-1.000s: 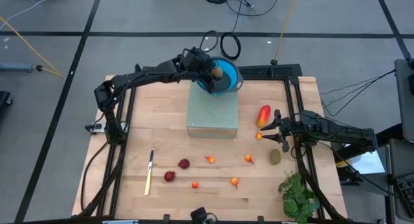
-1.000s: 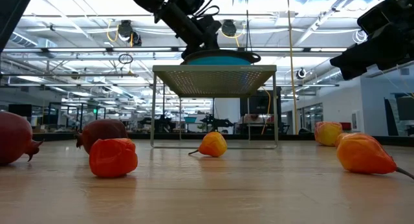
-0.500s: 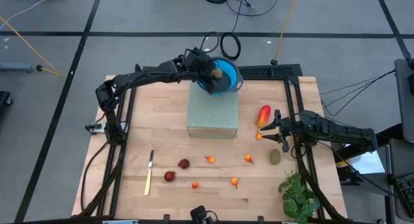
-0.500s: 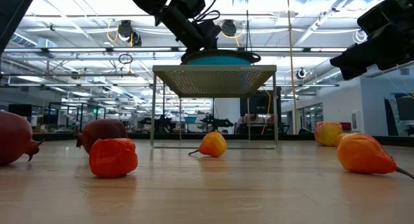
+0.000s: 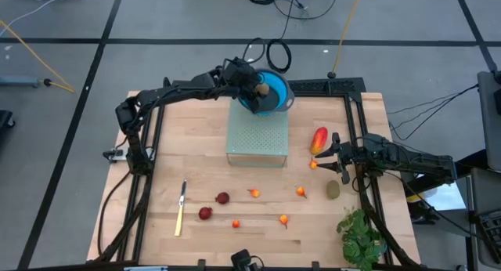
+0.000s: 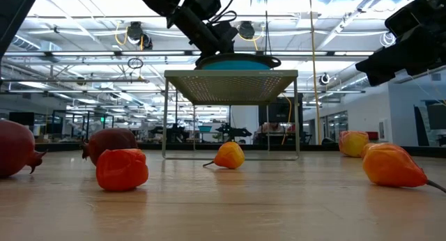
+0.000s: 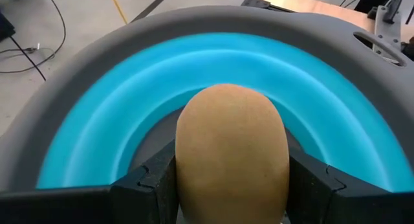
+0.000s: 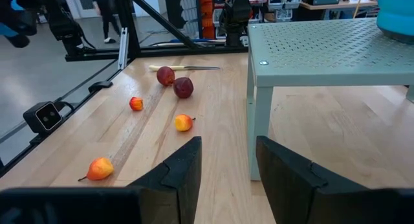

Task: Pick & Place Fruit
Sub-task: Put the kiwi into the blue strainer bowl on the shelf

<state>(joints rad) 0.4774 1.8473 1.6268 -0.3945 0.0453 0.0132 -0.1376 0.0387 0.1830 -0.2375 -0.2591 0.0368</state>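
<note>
Left claw [image 7: 229,185] still grips brown oval fruit [image 7: 233,153] over blue bowl [image 7: 97,127]; right claw [image 8: 226,166] parted, unmoved.

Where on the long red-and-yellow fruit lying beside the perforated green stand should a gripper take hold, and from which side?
Grip the long red-and-yellow fruit across its narrow middle, coming straight down from above. It lies flat on the wooden table with bare wood along both long sides, so the fingers can likely straddle it. The right gripper is nearest.
</note>
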